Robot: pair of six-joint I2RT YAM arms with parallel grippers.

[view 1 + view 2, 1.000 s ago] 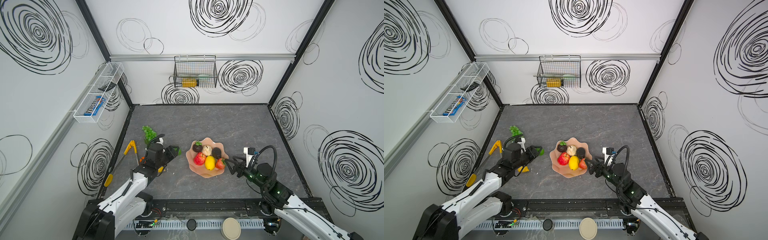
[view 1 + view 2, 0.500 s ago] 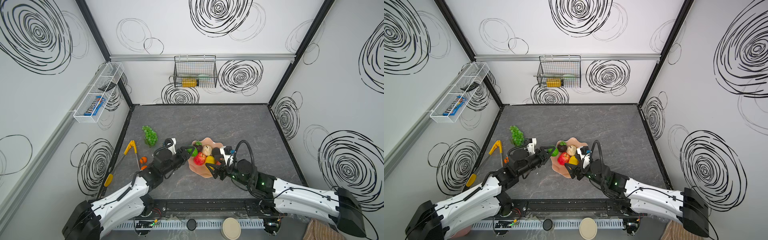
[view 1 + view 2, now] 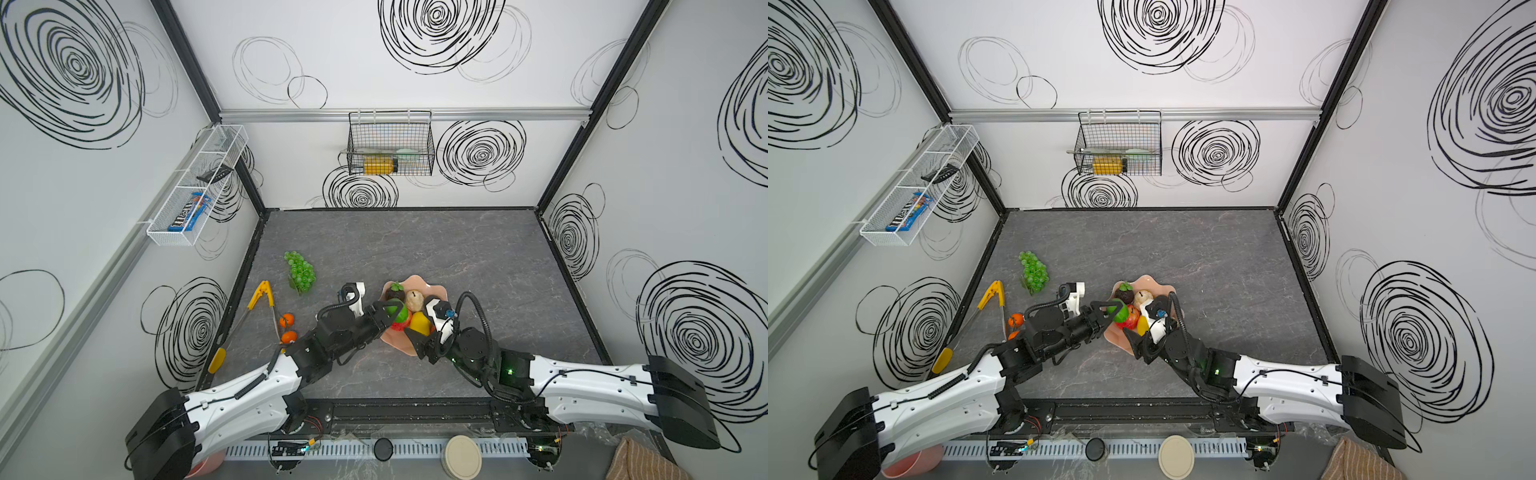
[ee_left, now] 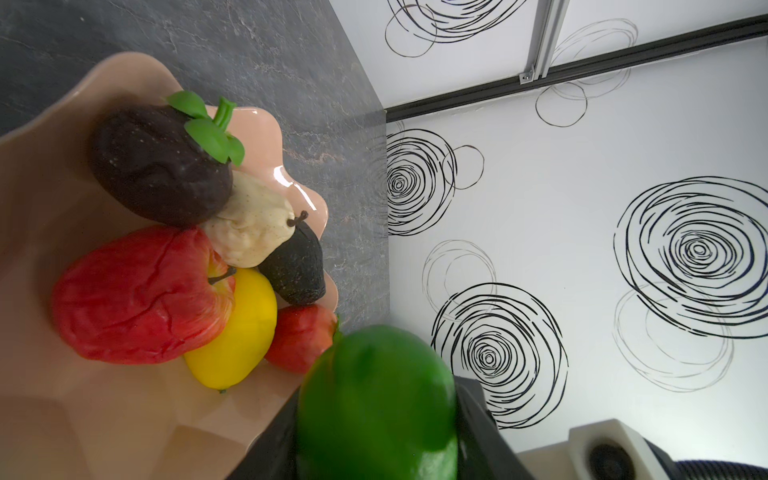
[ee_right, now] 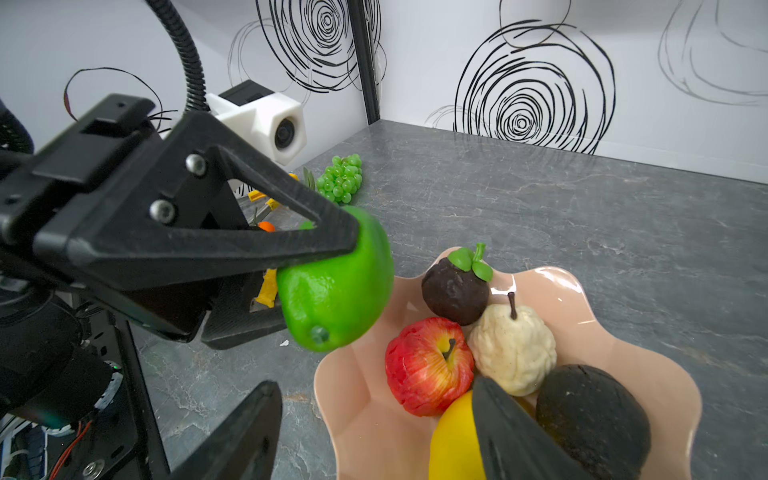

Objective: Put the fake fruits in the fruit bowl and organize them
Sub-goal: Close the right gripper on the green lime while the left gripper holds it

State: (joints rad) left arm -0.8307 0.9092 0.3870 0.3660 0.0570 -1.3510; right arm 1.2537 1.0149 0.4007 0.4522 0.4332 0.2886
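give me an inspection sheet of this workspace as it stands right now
surface: grey stone-look tabletop, no spills seen
job's things: fruit bowl holds mangosteen, pear, apple, lemon, avocado, strawberry; grape bunch and oranges lie on the tabletop outside it
clutter: yellow-handled tongs beside the oranges
grippers: left gripper shut on the lime above the bowl's edge; right gripper open, one finger inside the bowl's rim, one outside
cables: a black hose loops over each wrist, no snag seen
surroundings: wire basket on back wall, white wire shelf on left wall
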